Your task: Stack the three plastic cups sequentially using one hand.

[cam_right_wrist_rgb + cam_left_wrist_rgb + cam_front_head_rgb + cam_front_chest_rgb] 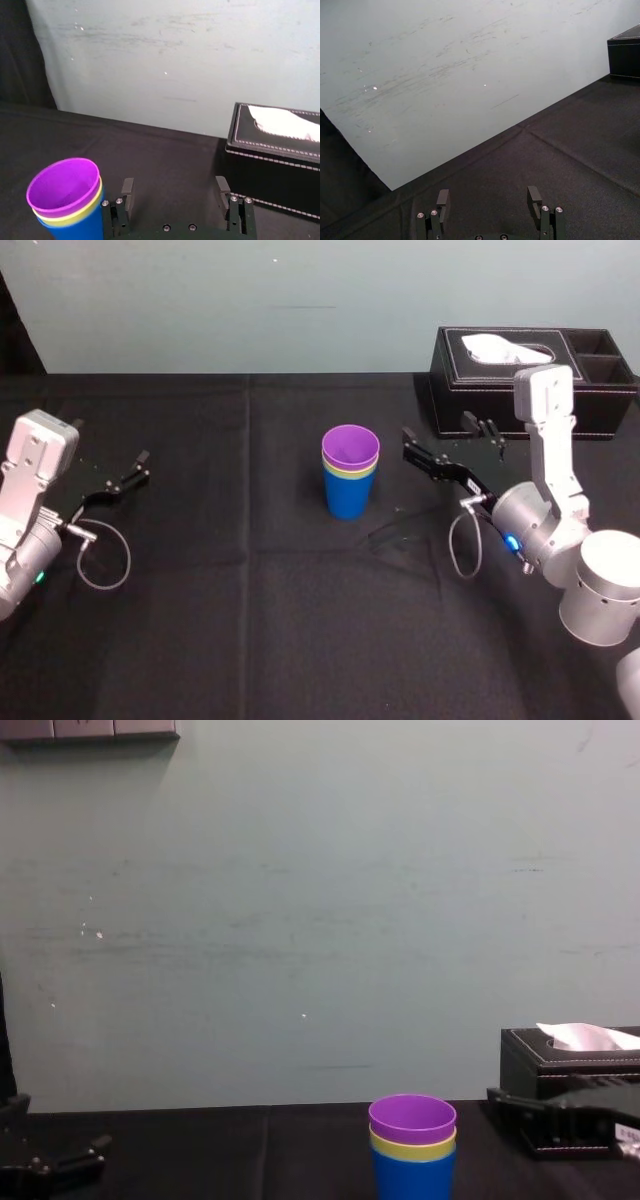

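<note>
The three cups (350, 476) stand nested; stacking looks finished. My right claw (174, 187) hovers released at three o'clock, my left claw (487, 196) idle, open.

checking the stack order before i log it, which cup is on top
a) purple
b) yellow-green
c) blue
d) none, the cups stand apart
a: the purple cup sits nested on top, with the rim of the yellow-green cup showing just under it and the blue cup at the bottom.
</note>
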Controlling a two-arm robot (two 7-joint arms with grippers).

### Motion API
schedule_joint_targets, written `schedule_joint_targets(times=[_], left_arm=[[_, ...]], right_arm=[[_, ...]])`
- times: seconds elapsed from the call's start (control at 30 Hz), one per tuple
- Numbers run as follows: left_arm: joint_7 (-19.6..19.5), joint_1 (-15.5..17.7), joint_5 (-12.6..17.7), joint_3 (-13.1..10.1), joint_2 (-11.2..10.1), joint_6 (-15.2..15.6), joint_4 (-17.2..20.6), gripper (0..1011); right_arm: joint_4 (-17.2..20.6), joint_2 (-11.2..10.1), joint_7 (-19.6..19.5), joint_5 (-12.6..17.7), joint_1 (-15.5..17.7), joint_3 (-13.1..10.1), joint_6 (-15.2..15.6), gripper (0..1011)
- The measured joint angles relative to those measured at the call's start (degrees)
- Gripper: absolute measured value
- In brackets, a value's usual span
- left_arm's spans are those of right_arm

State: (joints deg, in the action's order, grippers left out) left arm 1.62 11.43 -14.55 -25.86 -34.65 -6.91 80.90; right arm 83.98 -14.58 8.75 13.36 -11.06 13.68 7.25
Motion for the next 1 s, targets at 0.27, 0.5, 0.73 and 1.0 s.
schedule_joint_targets(times=[0.27,0.5,0.73,1.0], left_arm=[[0.0,0.0,0.0,0.0,0.0,0.0,0.0,1011],[0.0,0.0,0.0,0.0,0.0,0.0,0.0,1011],[0.0,0.0,0.0,0.0,0.0,0.0,0.0,1011],[0.0,0.0,0.0,0.0,0.0,0.0,0.0,1011]], right_arm=[[-1.5,0.6,0.0,-2.0,0.6,-0.3,-0.3,1000],[-3.3,1.6,-0.1,-4.0,0.1,0.1,-0.9,1000],[-3.6,1.9,0.0,-4.3,0.0,0.1,-1.0,1000],[-3.4,1.8,0.0,-4.3,0.0,0.0,-1.0,1000]])
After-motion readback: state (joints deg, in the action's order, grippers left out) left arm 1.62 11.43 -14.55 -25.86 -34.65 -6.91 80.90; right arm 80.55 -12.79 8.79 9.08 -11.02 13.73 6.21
